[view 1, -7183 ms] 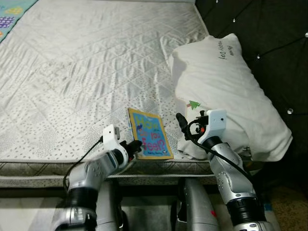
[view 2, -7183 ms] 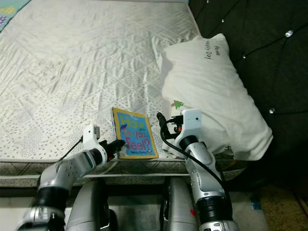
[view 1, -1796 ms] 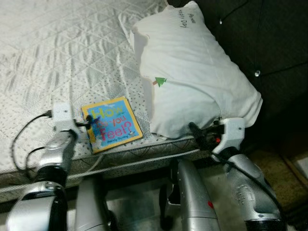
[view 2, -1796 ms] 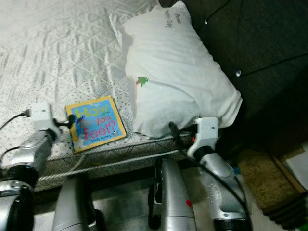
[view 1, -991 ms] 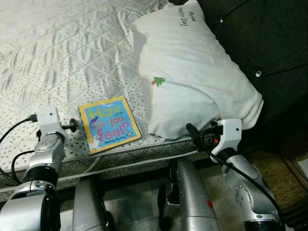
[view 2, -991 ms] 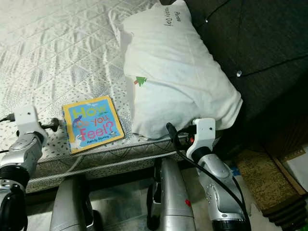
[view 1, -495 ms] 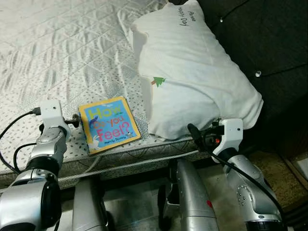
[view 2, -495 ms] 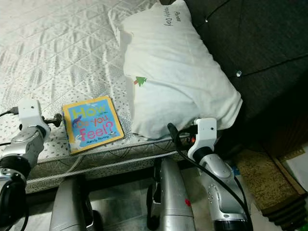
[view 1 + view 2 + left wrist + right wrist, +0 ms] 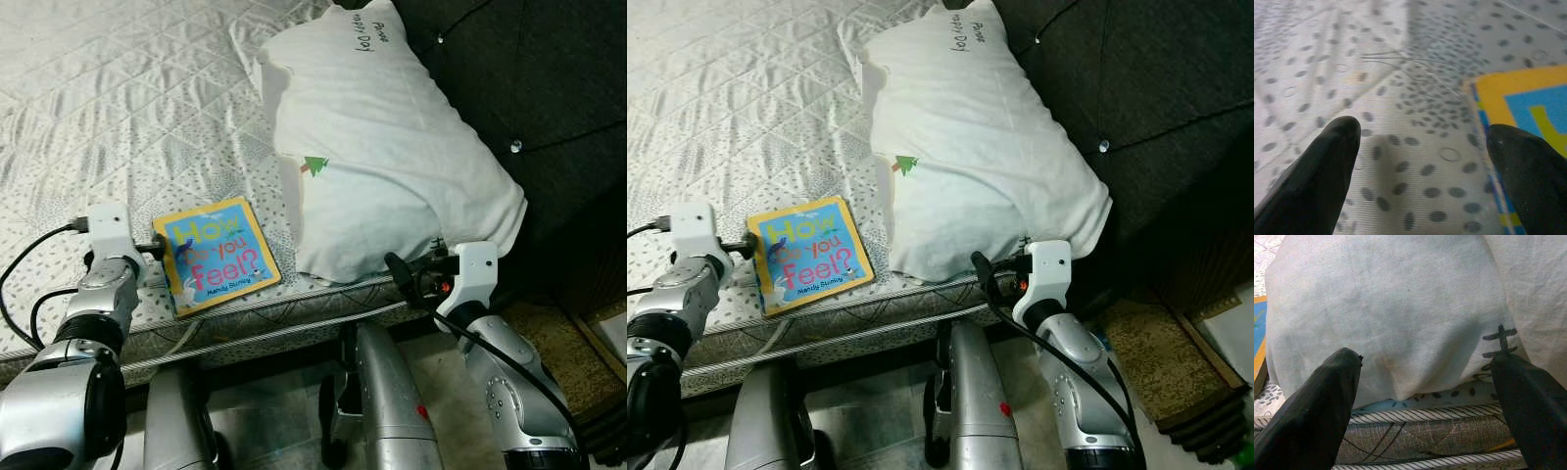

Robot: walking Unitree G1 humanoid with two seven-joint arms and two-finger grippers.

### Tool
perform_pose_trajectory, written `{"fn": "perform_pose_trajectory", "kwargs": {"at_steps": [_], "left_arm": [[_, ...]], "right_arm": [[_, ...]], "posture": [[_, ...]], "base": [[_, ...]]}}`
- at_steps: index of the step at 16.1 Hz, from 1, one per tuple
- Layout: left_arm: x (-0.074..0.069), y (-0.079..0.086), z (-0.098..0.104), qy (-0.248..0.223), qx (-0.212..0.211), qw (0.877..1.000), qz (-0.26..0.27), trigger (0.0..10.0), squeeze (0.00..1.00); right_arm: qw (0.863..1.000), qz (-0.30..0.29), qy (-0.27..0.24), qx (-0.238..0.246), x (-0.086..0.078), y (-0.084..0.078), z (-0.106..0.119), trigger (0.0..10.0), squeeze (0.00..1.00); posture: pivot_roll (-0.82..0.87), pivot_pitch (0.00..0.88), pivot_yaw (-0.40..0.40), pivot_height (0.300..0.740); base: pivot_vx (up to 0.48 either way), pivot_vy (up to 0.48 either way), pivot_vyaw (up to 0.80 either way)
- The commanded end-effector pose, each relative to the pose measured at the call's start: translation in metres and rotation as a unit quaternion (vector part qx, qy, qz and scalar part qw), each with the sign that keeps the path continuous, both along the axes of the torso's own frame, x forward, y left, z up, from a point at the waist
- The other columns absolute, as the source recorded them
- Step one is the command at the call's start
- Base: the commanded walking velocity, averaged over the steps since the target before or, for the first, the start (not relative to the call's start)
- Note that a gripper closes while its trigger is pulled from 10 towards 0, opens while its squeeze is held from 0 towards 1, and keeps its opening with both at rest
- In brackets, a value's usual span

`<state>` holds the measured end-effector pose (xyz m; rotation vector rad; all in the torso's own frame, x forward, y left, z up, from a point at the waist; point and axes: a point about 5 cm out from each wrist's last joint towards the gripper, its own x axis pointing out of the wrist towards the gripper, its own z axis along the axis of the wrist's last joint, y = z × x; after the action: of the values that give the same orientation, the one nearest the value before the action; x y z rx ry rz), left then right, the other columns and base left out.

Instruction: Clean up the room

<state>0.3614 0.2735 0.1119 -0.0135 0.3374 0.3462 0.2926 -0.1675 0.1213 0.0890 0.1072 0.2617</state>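
Observation:
A square picture book point(image 9: 216, 256) with a yellow border and blue cover lies flat near the mattress's front edge. My left gripper point(image 9: 157, 251) rests low on the mattress at the book's left edge, fingers point(image 9: 1327, 166) open, with spotted fabric and the book's corner point(image 9: 1520, 105) between them. A white pillow point(image 9: 392, 147) lies to the right of the book, against the dark headboard. My right gripper point(image 9: 404, 276) hovers open at the mattress edge just below the pillow's front corner point(image 9: 1400, 328), apart from it.
The quilted white mattress point(image 9: 127, 98) stretches far to the left and back. A dark tufted headboard point(image 9: 549, 88) walls off the right side. The robot's silver legs point(image 9: 382, 401) stand on the floor against the bed frame. A brown rug point(image 9: 1176, 362) lies at lower right.
The camera has shifted slightly, moving the scene up and left. Over the last second my left gripper slid right, up to the book's left edge. The right gripper stays by the pillow's corner.

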Motion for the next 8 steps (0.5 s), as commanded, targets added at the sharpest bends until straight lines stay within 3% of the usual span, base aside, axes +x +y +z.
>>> {"fn": "perform_pose_trajectory", "kwargs": {"at_steps": [1, 5, 8], "left_arm": [[-0.0057, 0.0088, -0.0044, 0.004, -0.004, 1.0, 0.026, 10.0, 0.0], [-0.0105, 0.0167, -0.0074, 0.011, -0.004, 0.999, 0.04, 10.0, 0.0], [-0.0082, 0.0124, -0.0077, 0.026, -0.003, 0.999, 0.019, 10.0, 0.0]], "right_arm": [[1.0, -0.005, -0.001, 0.001, -0.003, -0.0032, 0.0009, 10.0, 0.0], [1.0, -0.005, 0.0, 0.0, -0.0047, -0.0039, 0.0003, 10.0, 0.0], [1.0, -0.007, 0.0, -0.002, -0.0062, -0.0061, 0.0009, 10.0, 0.0]], "posture": [[-0.14, 0.24, -0.049, 0.506], [-0.14, 0.248, -0.048, 0.506], [-0.16, 0.252, -0.05, 0.506]], "base": [[0.0, 0.0, 0.0], [0.0, 0.0, 0.0], [0.0, 0.0, 0.0]]}}
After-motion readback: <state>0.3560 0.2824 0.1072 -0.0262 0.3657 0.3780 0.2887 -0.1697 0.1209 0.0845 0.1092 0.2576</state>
